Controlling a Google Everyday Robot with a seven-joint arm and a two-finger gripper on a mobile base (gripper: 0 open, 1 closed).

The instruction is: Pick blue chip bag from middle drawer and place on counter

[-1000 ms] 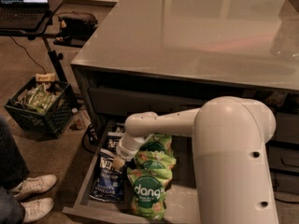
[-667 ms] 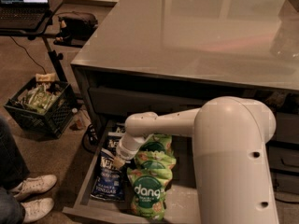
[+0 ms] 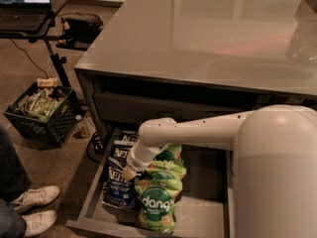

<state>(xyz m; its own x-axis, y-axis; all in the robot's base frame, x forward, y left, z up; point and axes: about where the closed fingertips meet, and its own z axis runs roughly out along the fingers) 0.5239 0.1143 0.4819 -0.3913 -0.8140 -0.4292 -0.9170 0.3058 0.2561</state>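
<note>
Glossy grey counter (image 3: 208, 43) above, drawer (image 3: 88, 197) open below. In drawer: blue bag (image 3: 117, 187) being lifted at left, green bags (image 3: 157, 202) just beside it on the right. Gripper (image 3: 130, 173) low in drawer, at blue bag's upper right edge, holding it; fingers open or closed, cannot tell by sight. Judged: reach done, bag grasped. Left to do: lift out, carry up, set on counter.

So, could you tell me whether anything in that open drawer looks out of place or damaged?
Nothing stands out. The blue chip bag is being lifted at the left of the middle drawer, with the green dang bags beside it and the gripper down between them. Nothing is spilled or torn.
</note>
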